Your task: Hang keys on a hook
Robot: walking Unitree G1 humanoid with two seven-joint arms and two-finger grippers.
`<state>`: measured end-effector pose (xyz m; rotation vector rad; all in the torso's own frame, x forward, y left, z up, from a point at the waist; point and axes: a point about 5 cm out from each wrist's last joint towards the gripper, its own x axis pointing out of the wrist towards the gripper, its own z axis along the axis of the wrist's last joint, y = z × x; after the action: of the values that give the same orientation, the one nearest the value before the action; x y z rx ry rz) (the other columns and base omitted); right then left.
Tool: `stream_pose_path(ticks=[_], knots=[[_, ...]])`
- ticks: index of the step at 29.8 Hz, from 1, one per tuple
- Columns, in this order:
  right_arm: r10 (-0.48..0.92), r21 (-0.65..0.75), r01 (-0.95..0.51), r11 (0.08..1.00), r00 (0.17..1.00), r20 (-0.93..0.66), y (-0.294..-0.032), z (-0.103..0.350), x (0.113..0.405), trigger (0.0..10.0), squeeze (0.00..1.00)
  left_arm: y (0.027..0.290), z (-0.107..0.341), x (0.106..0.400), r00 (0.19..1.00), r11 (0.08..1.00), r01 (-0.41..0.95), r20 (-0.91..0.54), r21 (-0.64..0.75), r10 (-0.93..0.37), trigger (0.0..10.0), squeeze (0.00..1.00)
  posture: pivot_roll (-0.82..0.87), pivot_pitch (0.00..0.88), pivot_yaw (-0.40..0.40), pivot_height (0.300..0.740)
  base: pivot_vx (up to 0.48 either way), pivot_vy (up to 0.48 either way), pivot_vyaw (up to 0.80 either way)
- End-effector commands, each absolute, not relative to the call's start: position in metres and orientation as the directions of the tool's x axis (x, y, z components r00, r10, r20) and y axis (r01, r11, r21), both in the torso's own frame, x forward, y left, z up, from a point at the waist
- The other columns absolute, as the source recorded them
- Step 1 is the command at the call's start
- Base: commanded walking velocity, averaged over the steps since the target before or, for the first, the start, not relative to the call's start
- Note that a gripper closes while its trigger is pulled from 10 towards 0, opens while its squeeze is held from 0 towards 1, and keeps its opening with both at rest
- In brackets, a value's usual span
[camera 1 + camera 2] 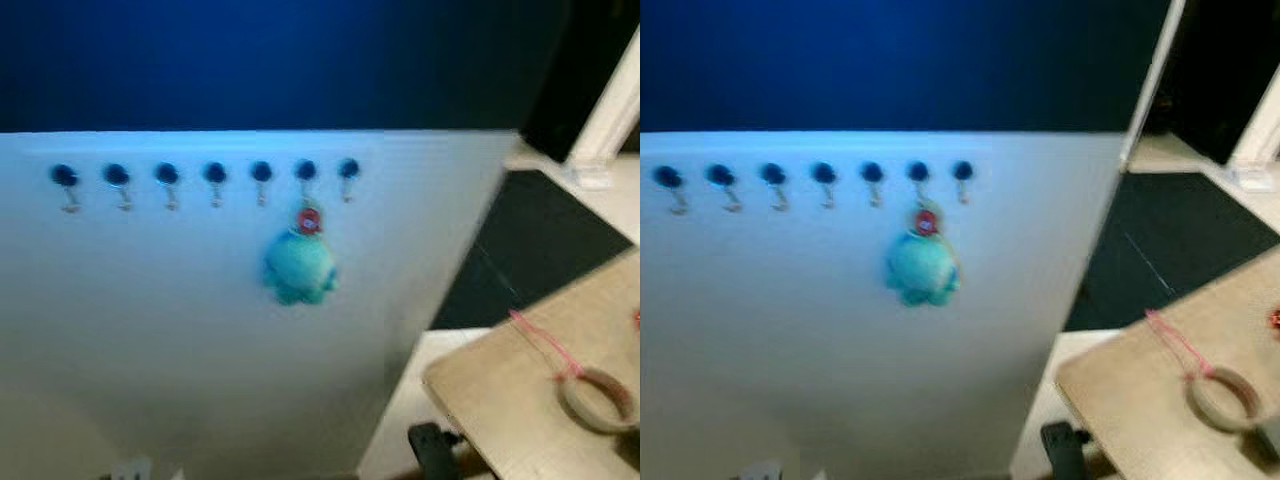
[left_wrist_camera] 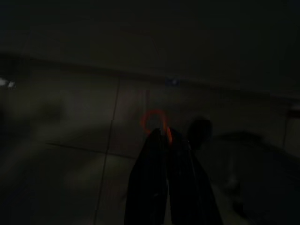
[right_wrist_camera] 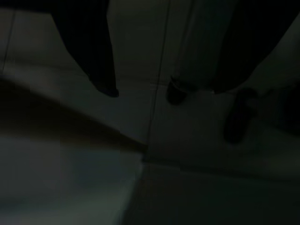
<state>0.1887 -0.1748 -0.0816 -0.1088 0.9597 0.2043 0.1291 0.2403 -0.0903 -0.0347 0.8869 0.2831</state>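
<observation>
your left claw (image 2: 165,133) hangs in the dark over the floor, fingers pressed together with a red ring at the tips. your right claw (image 3: 161,91) hangs spread wide, holding nothing. keys (image 1: 300,262) with a teal plush hang from the sixth hook (image 1: 306,172) on the white board (image 1: 180,340).

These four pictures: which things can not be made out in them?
- Left wrist view: very dark; what the red ring at the shut left tool carries is hidden.
- Eye views: blurred; any keys on the turquoise plush are too small to see.
- Tape roll: blurred in the left eye view.
</observation>
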Motion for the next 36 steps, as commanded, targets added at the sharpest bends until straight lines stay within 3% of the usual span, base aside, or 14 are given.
stream_pose_path(ticks=[1,15,30,36], knots=[[0.113,-0.007,-0.217,0.976,0.534,-0.838,-0.18,-0.085,0.181,10.0,0.0,0.238,-0.092,0.128,0.592,0.963,-0.258,-0.774,0.081,0.224,10.0,0.0,0.08,0.031,-0.06,0.74,0.0,0.0,0.8],[0.119,0.006,-0.207,0.978,0.538,-0.835,-0.177,-0.086,0.179,10.0,0.0,0.241,-0.091,0.126,0.597,0.964,-0.254,-0.772,0.076,0.218,10.0,0.0,0.09,0.032,-0.051,0.74,0.0,0.0,0.77],[0.088,0.026,-0.123,0.992,0.533,-0.841,-0.179,-0.09,0.171,10.0,0.0,0.243,-0.089,0.13,0.602,0.973,-0.216,-0.774,0.078,0.196,10.0,0.0,0.08,0.019,-0.041,0.74,0.0,0.0,0.0],[0.004,-0.007,-0.018,1.0,0.553,-0.833,-0.194,-0.091,0.163,10.0,0.0,0.241,-0.088,0.134,0.623,0.98,-0.188,-0.763,0.069,0.173,10.0,0.0,0.07,0.02,-0.034,0.74,0.0,0.0,0.0]])
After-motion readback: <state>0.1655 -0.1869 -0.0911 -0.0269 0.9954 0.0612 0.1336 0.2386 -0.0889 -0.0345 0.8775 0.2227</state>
